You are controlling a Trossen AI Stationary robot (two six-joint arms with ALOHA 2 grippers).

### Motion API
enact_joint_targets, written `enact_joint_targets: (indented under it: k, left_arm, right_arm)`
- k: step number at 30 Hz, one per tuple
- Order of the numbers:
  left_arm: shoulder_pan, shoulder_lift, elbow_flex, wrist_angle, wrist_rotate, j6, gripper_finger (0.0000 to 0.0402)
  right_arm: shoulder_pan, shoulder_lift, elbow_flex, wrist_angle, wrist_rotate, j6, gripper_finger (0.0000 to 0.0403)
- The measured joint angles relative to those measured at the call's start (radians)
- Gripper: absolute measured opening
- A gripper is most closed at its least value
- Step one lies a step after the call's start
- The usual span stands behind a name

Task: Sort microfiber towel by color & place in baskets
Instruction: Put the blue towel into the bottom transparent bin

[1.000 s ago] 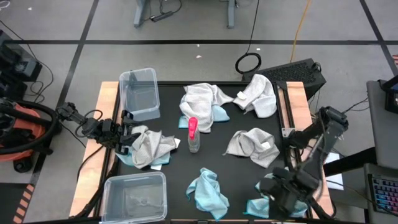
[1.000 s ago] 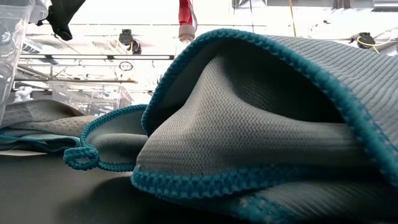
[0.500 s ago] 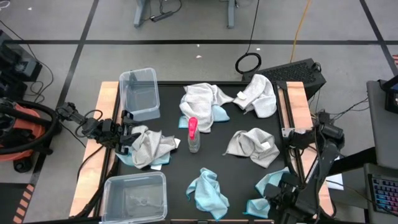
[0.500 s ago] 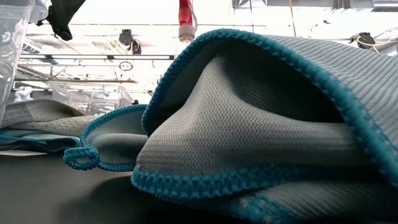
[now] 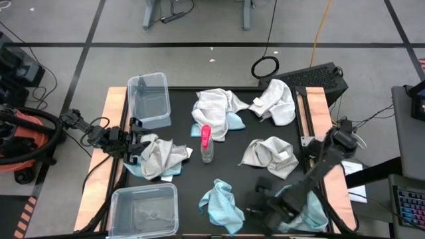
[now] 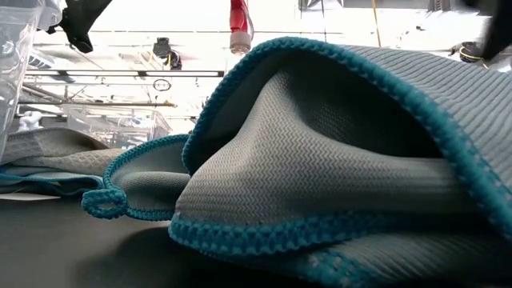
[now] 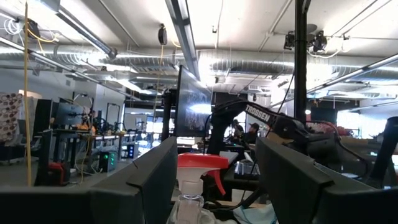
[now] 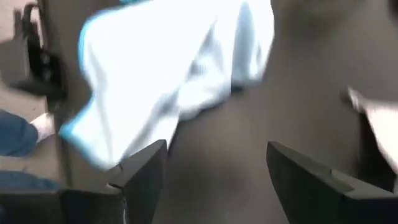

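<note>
Towels lie spread all over the black table (image 5: 232, 179), soft and crumpled. Two clear baskets sit on the left side: far basket (image 5: 149, 99) at the back corner, near basket (image 5: 143, 211) at the front corner, both without towels inside. White towel on blue (image 5: 218, 111) at the back middle. White towel (image 5: 276, 101) at the back right. Grey towel with a tag (image 5: 269, 157) right of the middle. Grey towel over blue (image 5: 157, 158) on the left, just beside the left gripper (image 5: 133, 150); fingers partly apart, holding nothing. Blue towel (image 5: 220, 203) at the front middle, bunched up. Blue towel with a darker edge (image 5: 307, 210) at the front right, under the right arm. Right gripper (image 5: 262, 202) low over bare table between the two blue towels, fingers wide apart, holding nothing. Small spray bottle (image 5: 206, 145) with a pink top stands in the middle.
</note>
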Motion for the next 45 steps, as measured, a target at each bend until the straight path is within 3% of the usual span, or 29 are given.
enact_joint_targets:
  k: [4,12,15,19,23,29,35,45]
  left_arm:
    - [0.0,0.0,0.0,0.0,0.0,0.0,0.0224]
    - [0.0,0.0,0.0,0.001,-0.001,0.0,0.0224]
    - [0.0,0.0,0.0,0.002,-0.001,-0.001,0.0224]
    - [0.0,0.0,0.0,0.004,-0.001,-0.001,0.0224]
    - [0.0,0.0,0.0,0.004,0.0,-0.001,0.0224]
    - [0.0,0.0,0.0,0.004,0.0,-0.001,0.0224]
    - [0.0,0.0,0.0,0.004,0.0,0.0,0.0224]
    - [0.0,0.0,0.0,0.003,-0.019,0.0,0.0224]
  right_arm:
    - [-0.1,0.052,0.0,0.149,-0.037,-0.182,0.0268]
    - [-0.226,0.21,0.0,0.382,-0.271,-0.382,0.0267]
    - [-0.249,0.27,0.0,0.496,-0.345,-0.419,0.0267]
    - [-0.271,0.31,0.007,0.495,-0.382,-0.406,0.026]
    - [-0.277,0.323,0.006,0.476,-0.385,-0.419,0.0204]
    - [-0.289,0.316,0.005,0.472,-0.399,-0.426,0.0027]
    - [-0.314,0.261,-0.003,0.456,-0.413,-0.443,0.0012]
    - [-0.395,0.043,-0.002,0.547,-0.412,-0.583,0.0003]
